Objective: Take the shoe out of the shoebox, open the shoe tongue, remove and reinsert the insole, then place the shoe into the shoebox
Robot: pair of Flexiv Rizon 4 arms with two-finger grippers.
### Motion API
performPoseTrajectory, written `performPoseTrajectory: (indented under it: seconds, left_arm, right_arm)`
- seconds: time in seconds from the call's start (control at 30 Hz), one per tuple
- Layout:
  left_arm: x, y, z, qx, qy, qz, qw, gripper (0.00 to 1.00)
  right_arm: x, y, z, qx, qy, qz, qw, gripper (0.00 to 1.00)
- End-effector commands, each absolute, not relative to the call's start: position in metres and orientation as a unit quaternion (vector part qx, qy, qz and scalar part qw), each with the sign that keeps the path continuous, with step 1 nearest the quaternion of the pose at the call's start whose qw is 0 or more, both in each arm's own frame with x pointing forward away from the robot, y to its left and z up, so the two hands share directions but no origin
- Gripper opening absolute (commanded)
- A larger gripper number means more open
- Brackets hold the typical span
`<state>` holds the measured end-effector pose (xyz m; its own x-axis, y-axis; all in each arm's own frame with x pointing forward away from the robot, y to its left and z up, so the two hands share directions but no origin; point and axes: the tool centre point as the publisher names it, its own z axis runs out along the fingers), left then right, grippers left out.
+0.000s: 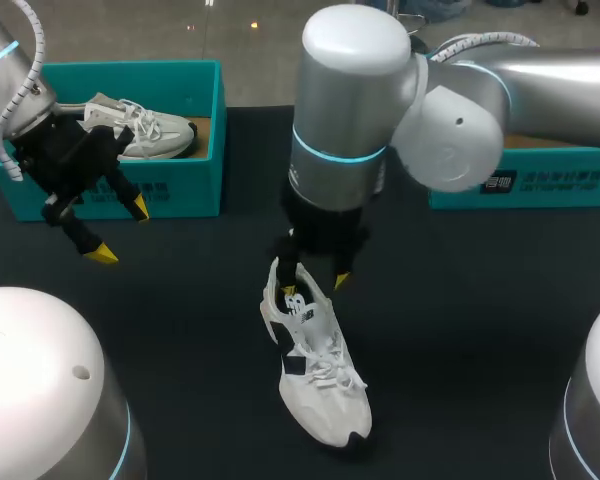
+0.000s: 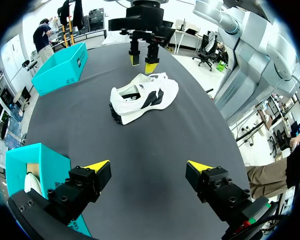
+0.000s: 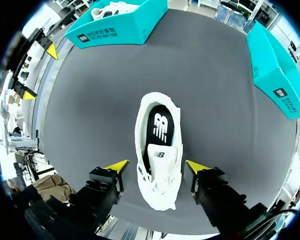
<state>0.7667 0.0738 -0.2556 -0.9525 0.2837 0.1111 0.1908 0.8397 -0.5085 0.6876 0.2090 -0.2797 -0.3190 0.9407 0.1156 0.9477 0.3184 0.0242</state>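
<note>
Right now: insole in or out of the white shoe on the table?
In: the black insole lies inside the white lace-up shoe, seen through its opening.

Shoes, two: loose shoe (image 1: 315, 375), boxed shoe (image 1: 150, 132). Boxes, two: left box (image 1: 185, 195), right box (image 1: 545, 188). Grippers, two: left gripper (image 1: 121, 230), right gripper (image 1: 315, 286)

Left fingers (image 2: 97, 165) spread, right fingers (image 3: 118, 165) spread (wide)

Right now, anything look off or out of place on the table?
Nothing stands out. White shoe sits upright on the table, black insole flat inside, right gripper open above it. Second shoe lies in the left shoebox.
</note>
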Motion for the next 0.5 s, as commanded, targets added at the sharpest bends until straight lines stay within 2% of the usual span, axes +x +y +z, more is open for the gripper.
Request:
performPoseTrajectory:
  seconds: [0.03,0.5]
  left_arm:
    - [0.766,0.074,-0.255,-0.124,-0.955,0.253,0.091,1.00]
    - [0.766,0.074,-0.255,-0.124,-0.955,0.253,0.091,1.00]
  right_arm:
    - [0.674,0.203,-0.285,-0.584,-0.808,-0.053,0.059,0.00]
    - [0.670,0.216,-0.330,-0.592,-0.798,-0.059,0.097,0.00]
